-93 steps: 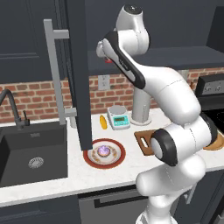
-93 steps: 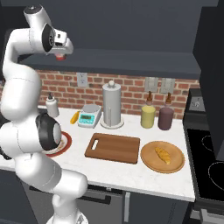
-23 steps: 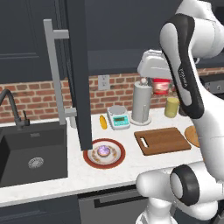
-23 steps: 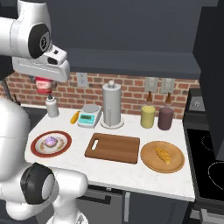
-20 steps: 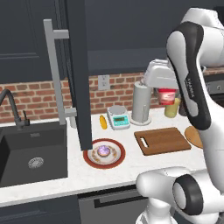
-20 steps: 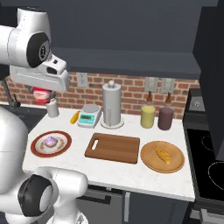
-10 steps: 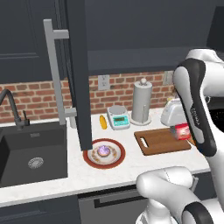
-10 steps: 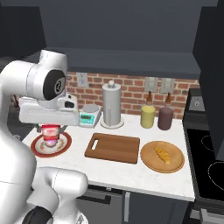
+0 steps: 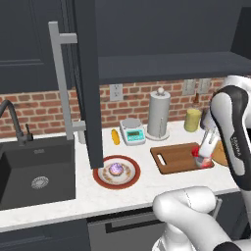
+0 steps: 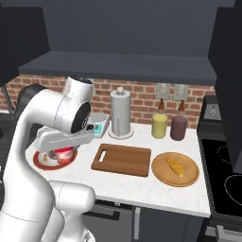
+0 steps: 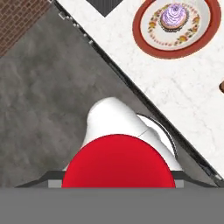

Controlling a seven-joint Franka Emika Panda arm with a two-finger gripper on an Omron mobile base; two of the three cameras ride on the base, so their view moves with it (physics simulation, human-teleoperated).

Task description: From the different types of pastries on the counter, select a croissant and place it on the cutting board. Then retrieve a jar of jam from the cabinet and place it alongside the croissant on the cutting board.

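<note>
My gripper point(image 9: 203, 156) point(image 10: 61, 152) is shut on the jar of jam point(image 9: 202, 160) point(image 10: 62, 153), held low in the air in front of the counter's front edge. Its red lid point(image 11: 116, 162) sits at the bottom of the hand view, which looks down past the counter point(image 11: 192, 100) to the floor. The cutting board point(image 10: 122, 159) point(image 9: 175, 158) lies bare. The croissant point(image 10: 176, 167) rests on a round tan wooden plate point(image 10: 163, 176) right of the board. The purple-topped cake point(image 9: 116, 169) point(image 11: 174, 15) sits on a red-rimmed plate point(image 9: 102, 177). The cabinet door point(image 9: 88, 73) stands open.
Behind the board stand a paper towel holder point(image 10: 120, 113), a small scale point(image 9: 132, 131) with a yellow-orange item point(image 9: 114, 136) beside it, and yellow point(image 10: 159, 125) and maroon point(image 10: 178, 126) canisters. The sink point(image 9: 34, 171) is at the left, a stove point(image 10: 227, 179) at the right.
The arm has swung down from cabinet height to counter level, carrying the jar of jam with it. Nothing on the counter has moved.
</note>
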